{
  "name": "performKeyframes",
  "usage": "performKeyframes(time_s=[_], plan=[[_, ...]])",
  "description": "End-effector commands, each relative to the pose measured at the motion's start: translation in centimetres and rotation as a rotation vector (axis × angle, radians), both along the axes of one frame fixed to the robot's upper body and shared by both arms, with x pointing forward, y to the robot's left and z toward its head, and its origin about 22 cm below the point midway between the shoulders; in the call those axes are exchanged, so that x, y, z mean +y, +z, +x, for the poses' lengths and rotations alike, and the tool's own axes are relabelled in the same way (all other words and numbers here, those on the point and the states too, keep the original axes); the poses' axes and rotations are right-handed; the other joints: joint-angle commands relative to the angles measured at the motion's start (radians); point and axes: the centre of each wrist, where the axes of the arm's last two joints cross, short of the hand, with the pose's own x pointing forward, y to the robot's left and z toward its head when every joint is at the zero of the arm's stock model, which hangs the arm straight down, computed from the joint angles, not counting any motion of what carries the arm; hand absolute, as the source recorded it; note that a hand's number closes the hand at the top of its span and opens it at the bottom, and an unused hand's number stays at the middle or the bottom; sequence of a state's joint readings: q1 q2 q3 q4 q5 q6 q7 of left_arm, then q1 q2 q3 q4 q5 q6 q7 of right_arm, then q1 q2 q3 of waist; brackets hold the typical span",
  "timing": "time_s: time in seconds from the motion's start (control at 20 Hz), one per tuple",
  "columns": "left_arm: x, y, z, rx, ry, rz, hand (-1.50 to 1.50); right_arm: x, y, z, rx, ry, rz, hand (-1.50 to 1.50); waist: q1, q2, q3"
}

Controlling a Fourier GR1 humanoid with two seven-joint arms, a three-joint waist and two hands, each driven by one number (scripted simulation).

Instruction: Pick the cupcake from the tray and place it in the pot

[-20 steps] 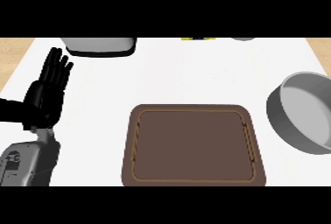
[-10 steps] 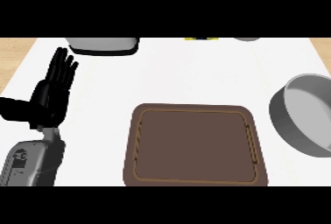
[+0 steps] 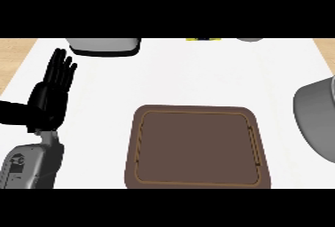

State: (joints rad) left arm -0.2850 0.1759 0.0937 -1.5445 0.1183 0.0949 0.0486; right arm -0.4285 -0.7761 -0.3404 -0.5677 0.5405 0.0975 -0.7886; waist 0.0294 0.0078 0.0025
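A brown tray [image 3: 196,179] lies at the counter's front centre, and no cupcake shows on it or anywhere else. The grey pot [image 3: 317,119] sits at the right edge, partly cut off by the view. My left hand [image 3: 47,99] stands open at the left, fingers straight and pointing up, resting apart from the tray. Its grey forearm [image 3: 29,164] comes in from the lower left. My right hand is out of sight.
A grey container [image 3: 104,45] stands at the back left. At the back edge a small yellow thing [image 3: 204,39] and a grey object [image 3: 248,39] are barely visible. A wooden surface [image 3: 14,55] borders the white counter on the left.
The tray has stayed in place, but the pot sits further right in the picture. My left hand holds the same open pose.
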Motion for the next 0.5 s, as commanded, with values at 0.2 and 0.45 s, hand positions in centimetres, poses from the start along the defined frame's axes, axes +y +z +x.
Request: performKeyframes(time_s=[0.2, 0.45], plan=[[0.1, 1.0, 0.9, -0.002, 0.006, -0.003, 0.0, -0.1, 0.7, 1.6, -0.149, 0.068, 0.301, -1.5, -0.014, -0.003, 0.0], [0.1, 0.0, -0.1, 0.007, 0.015, -0.011, 0.0, -2.7, 3.2, 0.2, -0.126, -0.024, 0.502, -1.5, -0.023, -0.008, -0.002]])
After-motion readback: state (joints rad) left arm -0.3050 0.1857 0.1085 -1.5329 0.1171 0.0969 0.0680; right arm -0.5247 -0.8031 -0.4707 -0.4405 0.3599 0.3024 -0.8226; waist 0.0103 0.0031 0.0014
